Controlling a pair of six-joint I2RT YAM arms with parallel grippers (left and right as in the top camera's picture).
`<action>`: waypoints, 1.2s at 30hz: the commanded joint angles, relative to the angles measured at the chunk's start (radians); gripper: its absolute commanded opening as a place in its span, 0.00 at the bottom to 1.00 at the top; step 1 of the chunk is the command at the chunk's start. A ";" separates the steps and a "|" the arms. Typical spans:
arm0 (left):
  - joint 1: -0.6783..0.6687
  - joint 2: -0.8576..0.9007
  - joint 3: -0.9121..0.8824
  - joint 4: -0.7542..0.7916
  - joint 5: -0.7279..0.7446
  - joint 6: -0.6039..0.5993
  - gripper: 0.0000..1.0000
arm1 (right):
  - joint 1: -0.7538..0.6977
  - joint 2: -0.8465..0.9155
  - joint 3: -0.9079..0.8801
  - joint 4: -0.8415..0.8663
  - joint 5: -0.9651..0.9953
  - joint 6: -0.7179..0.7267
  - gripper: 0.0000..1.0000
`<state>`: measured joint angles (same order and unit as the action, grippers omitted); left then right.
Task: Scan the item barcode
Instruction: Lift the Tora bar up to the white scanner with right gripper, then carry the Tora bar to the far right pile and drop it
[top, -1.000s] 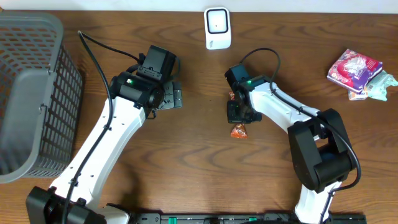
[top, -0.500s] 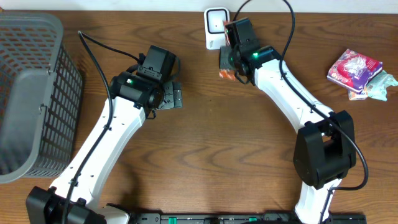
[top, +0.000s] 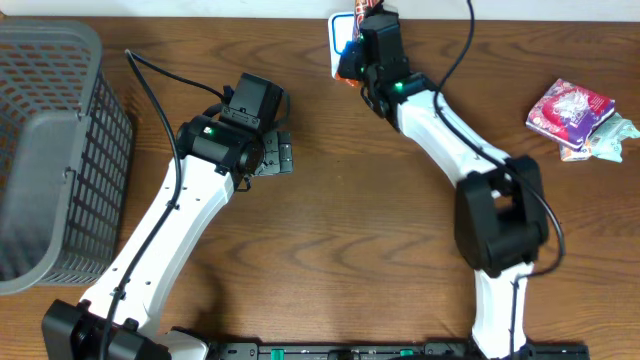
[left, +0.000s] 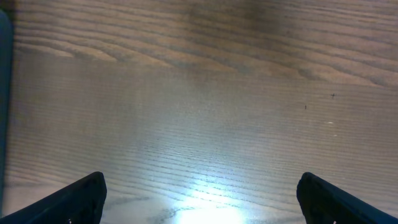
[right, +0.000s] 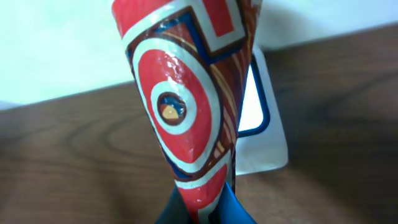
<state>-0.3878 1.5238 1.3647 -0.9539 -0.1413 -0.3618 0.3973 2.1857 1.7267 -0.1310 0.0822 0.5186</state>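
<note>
Right gripper clamped on a glossy red, white and blue foil cone packet, half-hiding the white scanner; left gripper gapes empty.

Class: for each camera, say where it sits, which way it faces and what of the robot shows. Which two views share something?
Overhead: above the table, facing straight down; shows the left arm, right arm and basket.
Left wrist: on the left arm, facing down at bare wood; its open fingers at the bottom corners.
Right wrist: on the right arm, facing the white scanner past the held red packet; own fingers unclear.
Shared: overhead and right wrist both show the scanner.
</note>
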 joint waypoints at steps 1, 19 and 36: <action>0.002 -0.008 -0.008 -0.003 -0.021 0.010 0.98 | -0.024 0.077 0.136 -0.067 -0.053 0.035 0.01; 0.002 -0.008 -0.008 -0.003 -0.021 0.010 0.98 | -0.384 0.041 0.460 -0.832 0.179 -0.080 0.01; 0.002 -0.008 -0.008 -0.003 -0.021 0.010 0.98 | -0.795 0.042 0.420 -1.010 0.241 -0.119 0.06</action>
<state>-0.3878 1.5238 1.3647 -0.9543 -0.1417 -0.3614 -0.3698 2.2650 2.1624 -1.1362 0.3283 0.4099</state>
